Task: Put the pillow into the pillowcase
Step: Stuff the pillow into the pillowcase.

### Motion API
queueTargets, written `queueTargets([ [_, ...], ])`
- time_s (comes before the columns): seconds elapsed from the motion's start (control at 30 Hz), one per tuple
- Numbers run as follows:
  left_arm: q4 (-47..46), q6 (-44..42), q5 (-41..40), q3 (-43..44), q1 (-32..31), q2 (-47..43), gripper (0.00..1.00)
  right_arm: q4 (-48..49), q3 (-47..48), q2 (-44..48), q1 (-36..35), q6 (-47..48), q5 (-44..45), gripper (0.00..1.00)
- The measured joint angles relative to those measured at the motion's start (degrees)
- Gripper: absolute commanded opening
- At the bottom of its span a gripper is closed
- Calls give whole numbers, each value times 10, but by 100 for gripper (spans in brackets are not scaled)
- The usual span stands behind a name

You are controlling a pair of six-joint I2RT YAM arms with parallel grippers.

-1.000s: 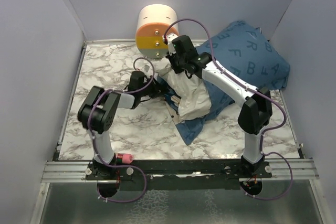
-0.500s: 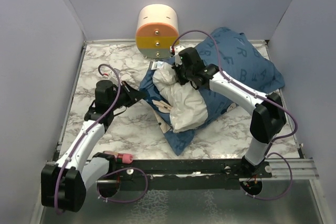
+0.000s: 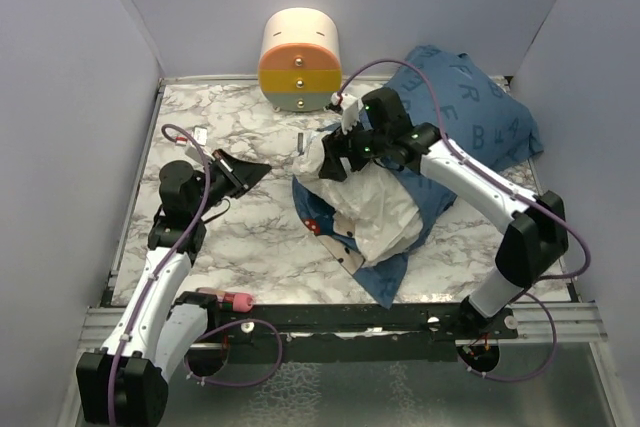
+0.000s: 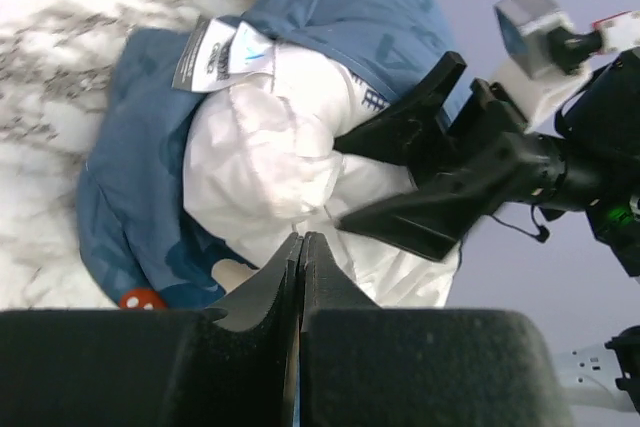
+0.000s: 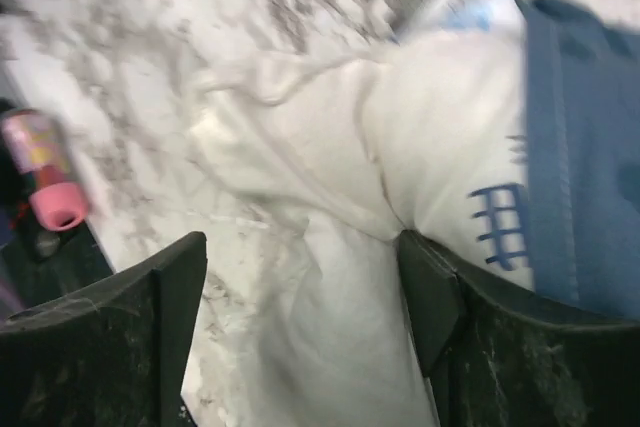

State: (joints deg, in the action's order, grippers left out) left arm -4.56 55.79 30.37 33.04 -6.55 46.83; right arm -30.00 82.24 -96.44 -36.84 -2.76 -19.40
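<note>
Half the pillow [image 3: 372, 209] poked from the pillowcase [image 3: 470, 112] at 7 o'clock; the right end effector [image 3: 336, 159] hung spread, likely regripping next, the left end effector [image 3: 257, 167] pressed together.

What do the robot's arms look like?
The left arm and right arm are white tubes with chunky black joints, each trailing a looping purple cable. The left end effector and right end effector are black, each with two tapered fingers. A tiny green light glows near the right one.
</note>
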Motion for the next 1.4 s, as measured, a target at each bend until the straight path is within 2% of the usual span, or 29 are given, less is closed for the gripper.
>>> queueTargets([
  [0.13, -56, 4, 17, -10, 1, 0, 0, -11, 52, 43, 7, -3, -96, 83],
  [0.27, -69, -2, 20, -49, 1, -5, 1, -26, 159, 38, -16, 16, -111, 93],
  [0.37, -62, -20, 16, -83, 1, -13, 15, -33, 202, 33, -77, 49, -82, 100],
  [0.5, -30, -55, -7, -99, 1, -14, 32, -39, 202, -13, -145, 123, 3, 100],
  [0.63, -7, -78, -24, -94, 4, 8, 47, -16, 124, -65, -157, 235, 97, 100],
  [0.7, -7, -87, -23, -92, 6, 39, 61, -14, 81, -85, -157, 291, 140, 100],
  [0.73, -8, -93, -22, -92, 8, 57, 76, -14, 74, -94, -157, 311, 158, 97],
  [0.77, -10, -98, -20, -92, 9, 71, 83, -14, 73, -109, -157, 333, 181, 78],
  [0.8, -18, -104, -17, -93, 9, 86, 85, -9, 73, -116, -157, 346, 199, 44],
  [0.83, -29, -108, -13, -93, 9, 97, 85, -3, 72, -121, -157, 355, 216, 29],
  [0.93, -101, -129, 3, -96, 9, 135, 85, 18, 66, -118, -162, 358, 262, 8],
  [1.03, -213, -159, 24, -103, 9, 186, 85, 37, 40, -95, -160, 337, 290, 1],
  [1.23, -379, -250, 68, -105, -9, 298, 86, 63, -45, 31, -135, 239, 240, 1],
  [1.4, -468, -299, 105, -80, -51, 377, 86, 62, -55, 120, -112, 201, 199, 1],
])
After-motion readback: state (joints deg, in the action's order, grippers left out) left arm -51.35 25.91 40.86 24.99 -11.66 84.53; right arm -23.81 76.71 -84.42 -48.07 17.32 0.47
